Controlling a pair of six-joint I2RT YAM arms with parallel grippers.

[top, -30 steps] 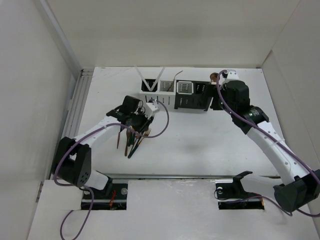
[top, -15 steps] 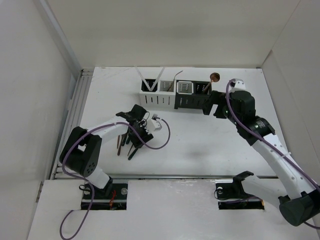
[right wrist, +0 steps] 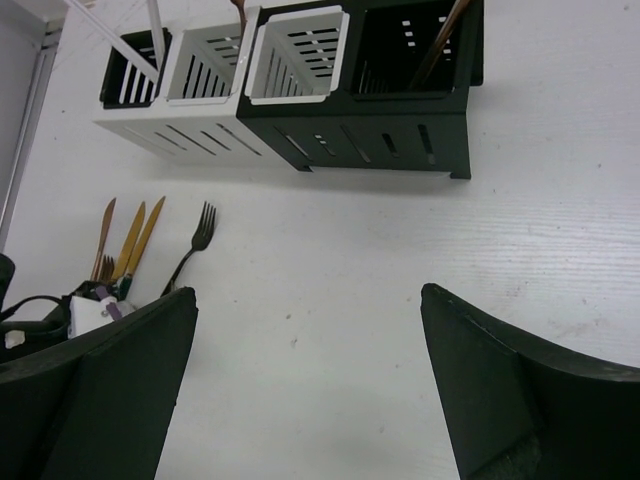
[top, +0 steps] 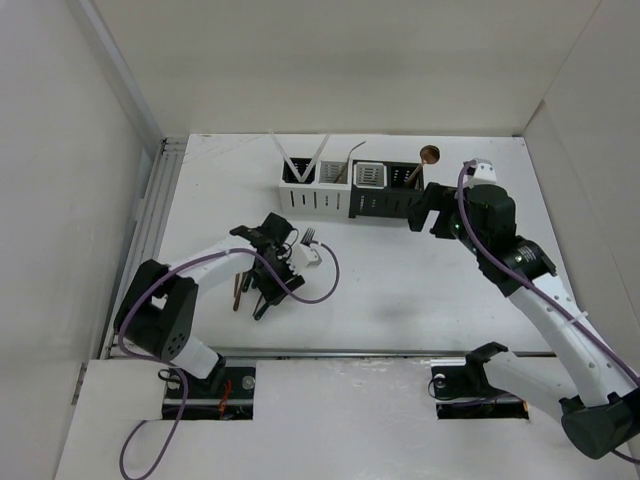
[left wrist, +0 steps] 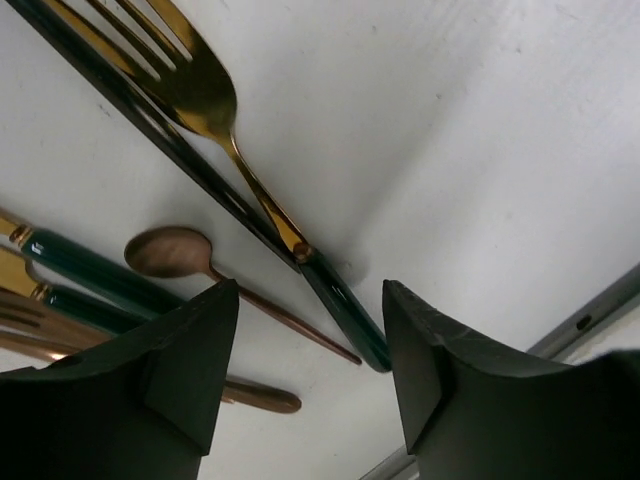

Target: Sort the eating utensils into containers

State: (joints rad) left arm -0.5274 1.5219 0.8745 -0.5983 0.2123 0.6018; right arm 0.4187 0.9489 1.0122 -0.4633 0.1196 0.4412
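Several eating utensils [top: 256, 292] lie in a loose pile left of the table's middle. My left gripper [top: 266, 288] hovers low over them, open. In the left wrist view a gold fork [left wrist: 205, 100] with a dark green handle [left wrist: 345, 305] points between my fingertips [left wrist: 310, 300]; a copper spoon [left wrist: 165, 250] lies beside it. Nothing is gripped. The containers [top: 350, 190] stand in a row at the back. A copper spoon [top: 428, 155] stands in the rightmost black one [right wrist: 400, 140]. My right gripper [top: 432, 210] is open and empty just right of the row.
A dark fork [right wrist: 200, 225] lies apart from the pile, near gold knives [right wrist: 130, 240]. White sticks [top: 300, 160] lean in the leftmost caddy. A purple cable [top: 325, 270] loops off the left wrist. A metal rail [top: 150, 230] runs along the left table edge.
My right gripper has drawn back only slightly. My left gripper has turned, dropped nearer the pile's near end and opened its jaws wider.
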